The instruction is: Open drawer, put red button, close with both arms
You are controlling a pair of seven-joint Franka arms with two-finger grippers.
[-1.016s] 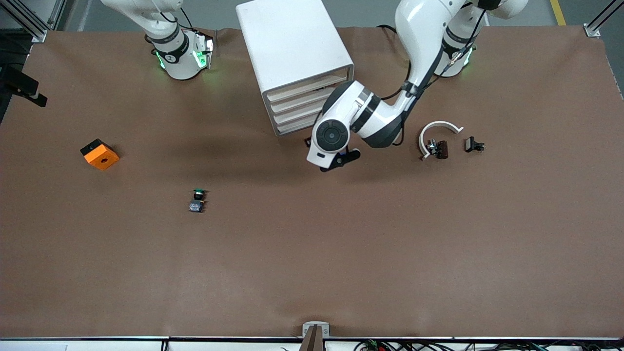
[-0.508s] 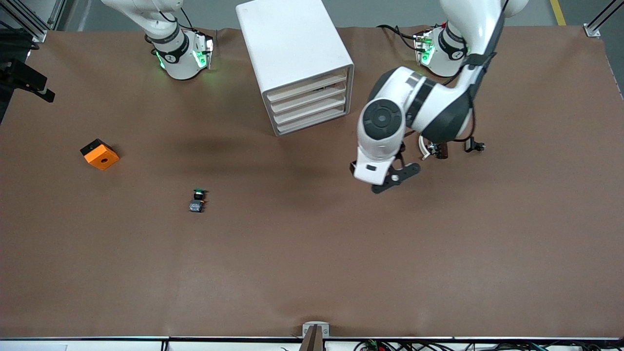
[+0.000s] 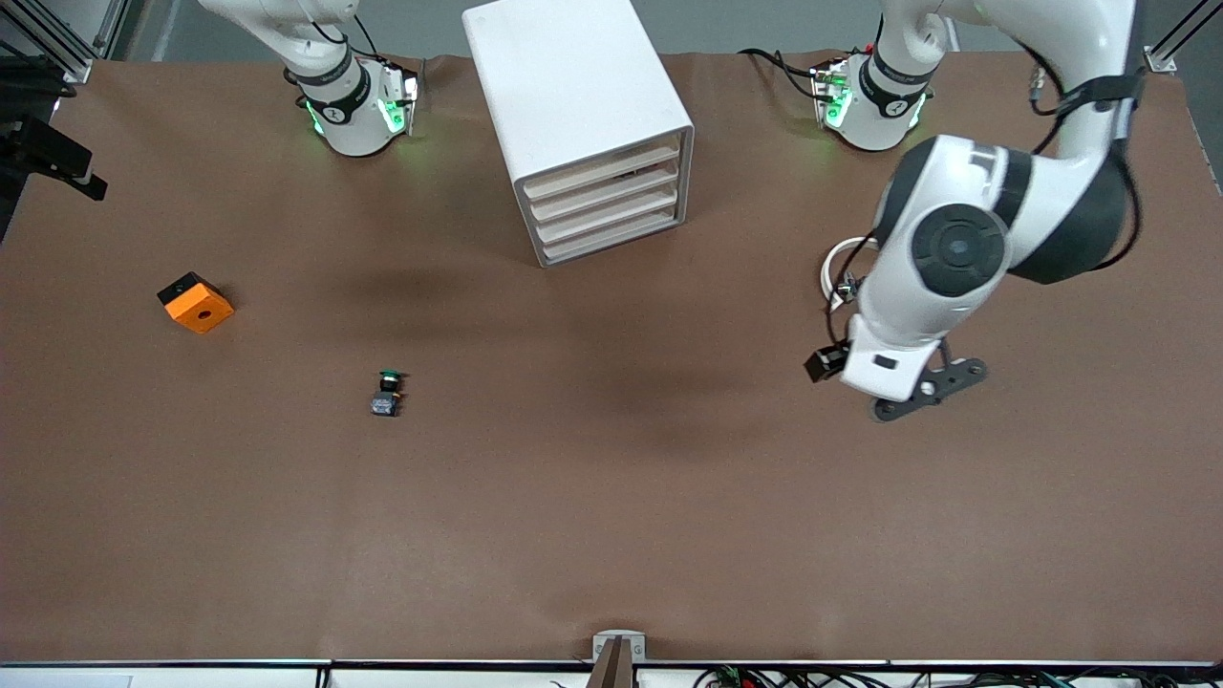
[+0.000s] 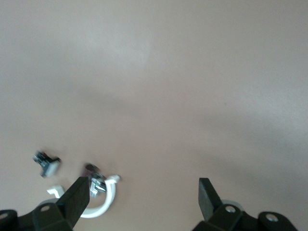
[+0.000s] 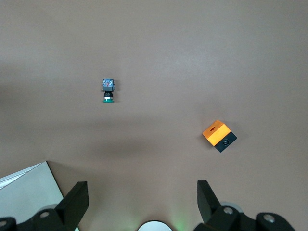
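Cabinet [image 3: 580,115] drawers [image 3: 604,210] all shut (contents hidden).

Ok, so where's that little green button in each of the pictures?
Front view: green button lies on the table, nearer the camera than the orange box, toward the right arm's end.
Right wrist view: green button lies on the bare table, apart from the orange box.
Left wrist view: not in it.
Shared landmark: the orange box, in the front and right wrist views.

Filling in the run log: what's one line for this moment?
left gripper open over table near red button | right gripper open, waits above table | button not gripped | drawers shut
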